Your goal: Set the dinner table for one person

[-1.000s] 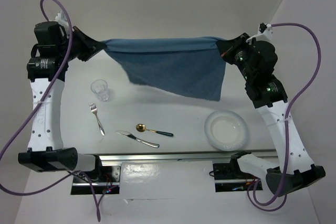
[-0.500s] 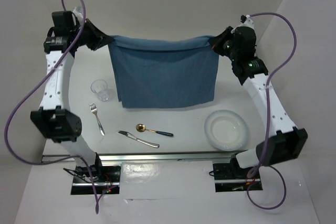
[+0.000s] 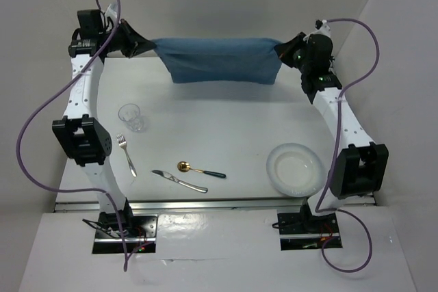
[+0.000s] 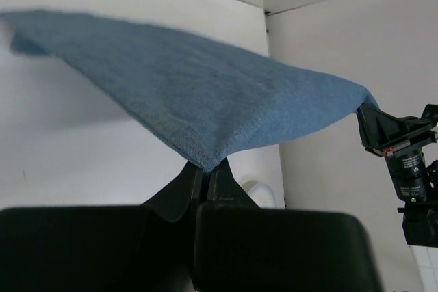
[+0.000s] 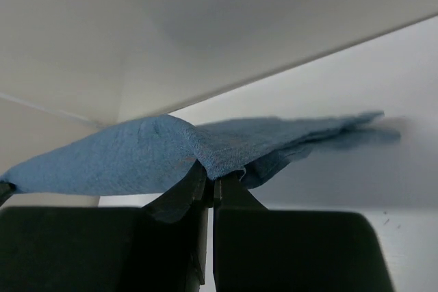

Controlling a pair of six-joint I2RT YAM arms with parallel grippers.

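Note:
A blue cloth placemat (image 3: 220, 59) hangs stretched between both grippers above the far part of the white dinner table (image 3: 226, 117). My left gripper (image 3: 152, 47) is shut on its left corner, seen as a pinched tip (image 4: 205, 163) in the left wrist view. My right gripper (image 3: 280, 52) is shut on the right corner (image 5: 212, 172). On the table lie a clear glass (image 3: 131, 117), a fork (image 3: 126, 153), a knife (image 3: 179, 180), a gold spoon with a dark handle (image 3: 200, 169) and a white plate (image 3: 295, 168).
White walls enclose the table at the back and both sides. A silver rail (image 3: 212, 203) runs along the near edge, with the arm bases on its near side. Purple cables loop off both arms.
Both arms have reached farther back and down, carrying the placemat away from the table's middle. The cloth, hanging down a second ago, now shows as a short taut band.

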